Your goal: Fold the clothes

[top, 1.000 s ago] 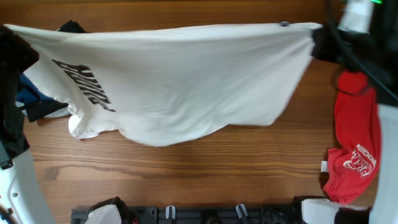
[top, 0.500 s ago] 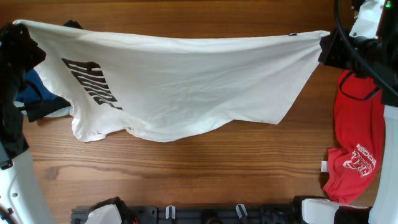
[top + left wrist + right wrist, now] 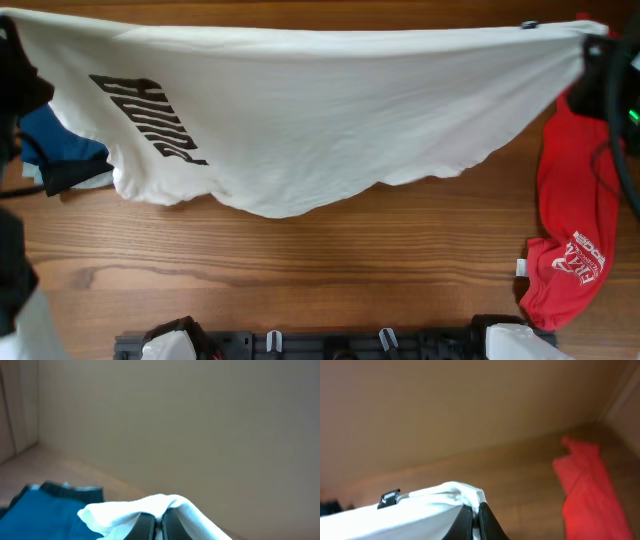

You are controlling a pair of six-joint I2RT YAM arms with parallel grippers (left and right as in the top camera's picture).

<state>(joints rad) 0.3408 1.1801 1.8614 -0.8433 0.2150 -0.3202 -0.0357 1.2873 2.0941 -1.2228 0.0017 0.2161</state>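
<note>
The left hand (image 3: 159,524) is clenched on one corner of the white T-shirt (image 3: 320,110), with the cloth bunched over its closed fingertips. The right hand (image 3: 476,519) pinches the opposite corner the same way, a small black tag (image 3: 390,496) just beside the grip. Between them the shirt hangs stretched wide across the far side of the table (image 3: 320,280), its lower edge sagging and its black lettering (image 3: 150,120) toward the left. By its left end lies a blue garment (image 3: 55,145), partly covered. A red T-shirt (image 3: 575,220) with white print lies at the table's right edge.
</note>
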